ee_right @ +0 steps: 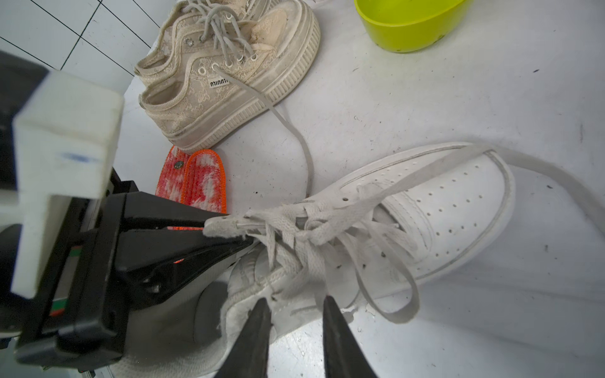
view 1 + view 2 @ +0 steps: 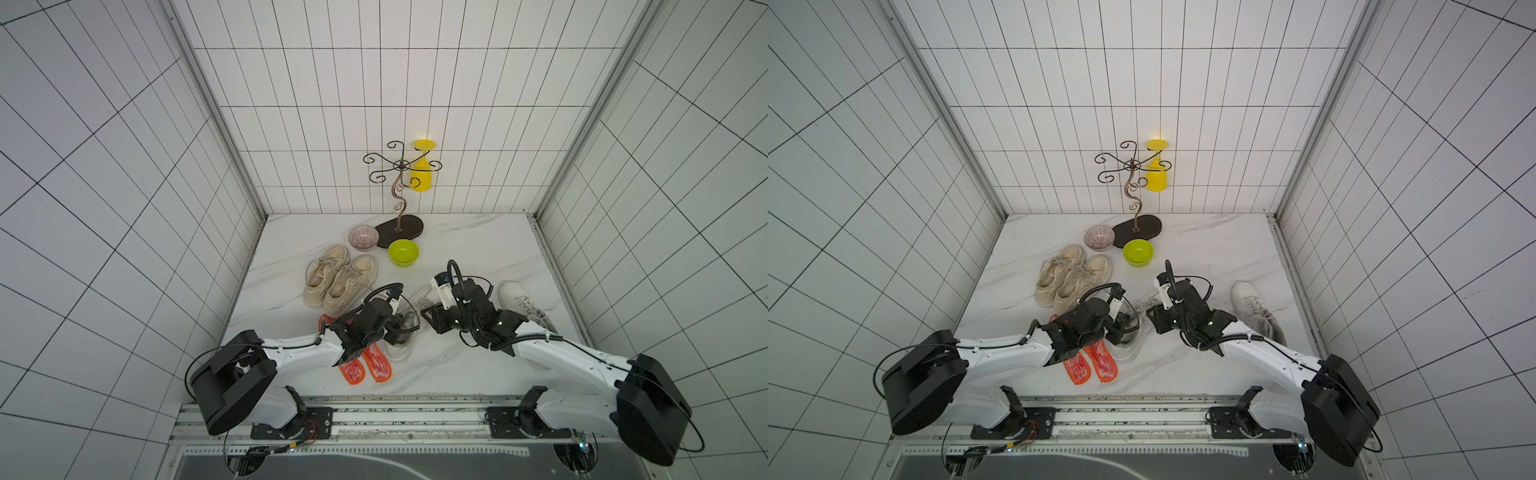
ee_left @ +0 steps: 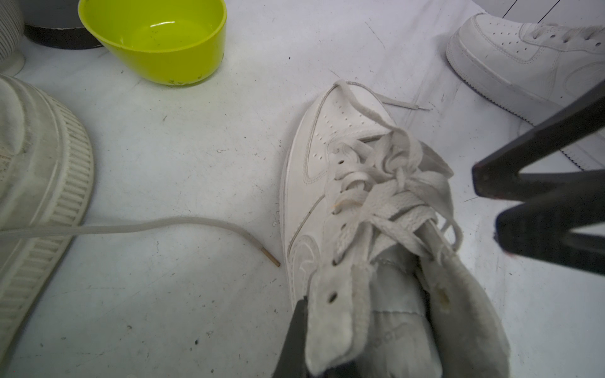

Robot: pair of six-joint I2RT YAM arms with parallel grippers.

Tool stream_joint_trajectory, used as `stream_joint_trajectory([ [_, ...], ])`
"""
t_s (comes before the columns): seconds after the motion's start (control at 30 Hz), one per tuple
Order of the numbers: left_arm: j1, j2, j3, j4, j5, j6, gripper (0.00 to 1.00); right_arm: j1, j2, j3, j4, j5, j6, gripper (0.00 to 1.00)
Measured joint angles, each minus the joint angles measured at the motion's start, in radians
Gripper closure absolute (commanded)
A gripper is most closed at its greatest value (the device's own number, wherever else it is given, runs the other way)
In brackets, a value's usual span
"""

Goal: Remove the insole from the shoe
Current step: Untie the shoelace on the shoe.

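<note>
The left gripper (image 1: pixel 229 227) is clamped tight on the frayed eyelet flap (image 1: pixel 222 225) of the white shoe (image 1: pixel 442 203), right at the edge of its mouth. Facing it across that mouth, the right gripper (image 1: pixel 295 299) stands partly open. Both of its fingertips are outside the shoe, just off the side wall, with nothing between the jaws. The shoe lies on the table (image 2: pixel 457 365) between the two grippers, its toe running on beyond the left gripper's tips. Whether the grey surface down in its mouth is the insole I cannot tell. Just behind the left gripper, partly under its wrist, two orange insoles (image 2: pixel 365 365) lie side by side. To its outer side stand the beige shoes (image 2: pixel 340 282), and one lace (image 3: pixel 147 225) trails from them to end just beside the white shoe's sole edge. Ahead of the toe sits the green bowl (image 2: pixel 403 252). Behind the right gripper's wrist, a second white shoe (image 2: pixel 519 299) lies between that arm and the table's right edge. Bare marble stretches ahead of the right gripper to the back wall, and under its forearm to the near edge.
</note>
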Motion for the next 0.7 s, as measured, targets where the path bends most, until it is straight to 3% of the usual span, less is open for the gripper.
stream_joint_trajectory([
  [0.33, 0.0, -0.001, 0.0, -0.001, 0.0, 0.0, 1.0, 0.002, 0.063, -0.001, 0.009, 0.031, -0.001, 0.77],
  [0.57, 0.0, -0.002, -0.001, 0.0, 0.0, 0.0, 1.0, 0.009, 0.085, -0.002, 0.018, 0.036, -0.003, 0.99],
  [0.7, 0.0, -0.002, -0.001, -0.001, -0.004, -0.004, 1.0, 0.014, 0.084, -0.002, 0.012, 0.069, -0.002, 1.0],
])
